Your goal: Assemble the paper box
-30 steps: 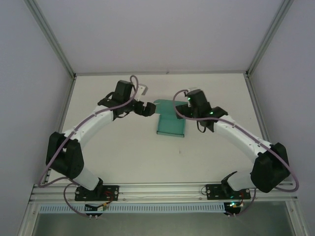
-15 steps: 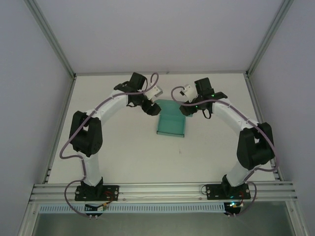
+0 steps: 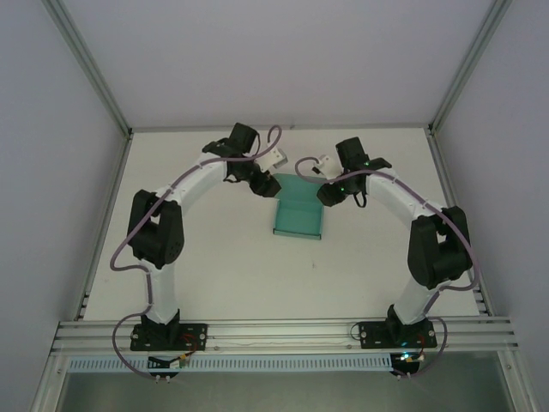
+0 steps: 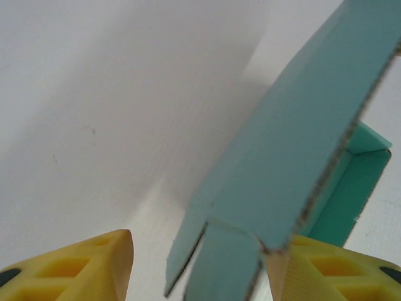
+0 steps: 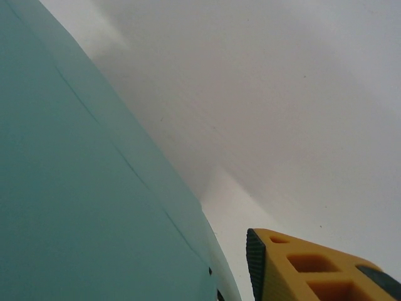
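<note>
Left jaws open astride the paper box flap; right jaws screened by it, unclear.

paper box | teal-green, partly folded, flaps raised | mid-table toward the far edge

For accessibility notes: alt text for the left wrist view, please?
A teal paper box panel, notched into flaps at its lower end, rises diagonally between the left gripper's spread yellow fingers, with the white table behind.
</note>
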`<state>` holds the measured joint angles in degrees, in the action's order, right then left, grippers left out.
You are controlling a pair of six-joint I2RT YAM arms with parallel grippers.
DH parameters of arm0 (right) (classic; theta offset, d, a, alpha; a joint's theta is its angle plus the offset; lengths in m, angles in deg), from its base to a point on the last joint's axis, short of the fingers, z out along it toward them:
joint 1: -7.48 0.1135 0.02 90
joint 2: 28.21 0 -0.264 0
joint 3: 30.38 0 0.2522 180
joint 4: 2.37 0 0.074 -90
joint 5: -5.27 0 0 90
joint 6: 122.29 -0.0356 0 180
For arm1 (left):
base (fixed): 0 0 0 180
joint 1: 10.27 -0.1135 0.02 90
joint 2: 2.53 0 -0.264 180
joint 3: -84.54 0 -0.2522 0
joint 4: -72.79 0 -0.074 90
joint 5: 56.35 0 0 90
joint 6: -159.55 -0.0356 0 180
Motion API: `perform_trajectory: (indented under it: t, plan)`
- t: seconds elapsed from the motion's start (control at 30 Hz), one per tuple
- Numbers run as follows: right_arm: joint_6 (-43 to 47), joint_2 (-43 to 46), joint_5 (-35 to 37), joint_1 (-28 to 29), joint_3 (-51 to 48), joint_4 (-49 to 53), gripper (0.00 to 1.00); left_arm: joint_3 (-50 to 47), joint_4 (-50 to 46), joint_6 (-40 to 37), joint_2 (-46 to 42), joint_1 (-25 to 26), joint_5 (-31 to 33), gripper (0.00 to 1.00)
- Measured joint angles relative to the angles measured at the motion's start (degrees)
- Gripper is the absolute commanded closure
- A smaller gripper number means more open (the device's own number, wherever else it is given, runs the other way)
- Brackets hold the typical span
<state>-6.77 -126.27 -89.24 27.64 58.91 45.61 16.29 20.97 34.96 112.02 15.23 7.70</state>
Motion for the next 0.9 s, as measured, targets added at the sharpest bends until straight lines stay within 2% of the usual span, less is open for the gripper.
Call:
perform_trajectory:
  t: [0.1,0.2,0.3,0.37,0.47,0.63,0.77,0.9]
  plan:
    - [0.44,-0.09,0.13,0.00,0.26,0.59,0.68,1.99,-1.79,-1.27,1.88,0.17,0.00,0.74]
    - [0.57,-0.11,0.37,0.00,0.68,1.05,0.79,2.25,-2.73,-1.70,2.32,0.50,0.09,0.88]
    - [0.37,-0.11,0.37,0.00,0.81,1.31,0.88,2.23,-2.27,-1.38,2.29,0.85,0.52,0.94]
    - [-0.26,-0.11,0.37,0.00,0.87,1.60,0.91,1.95,-1.86,-0.57,2.21,1.03,1.01,1.00]
    - [-2.45,-0.11,0.42,0.00,1.18,1.81,0.96,0.63,0.39,1.49,1.51,1.53,2.80,1.00]
    - [-10.16,-0.11,2.49,0.15,2.73,1.81,0.95,-1.18,4.76,8.04,-0.46,3.34,7.72,1.00]
    - [-16.63,-0.11,5.66,0.98,2.93,-0.87,0.85,-4.20,8.46,13.18,-2.93,4.79,11.65,1.00]
    - [-20.87,-0.26,8.72,2.08,2.93,-2.64,0.81,-8.15,10.67,15.98,-5.09,5.51,13.49,1.00]
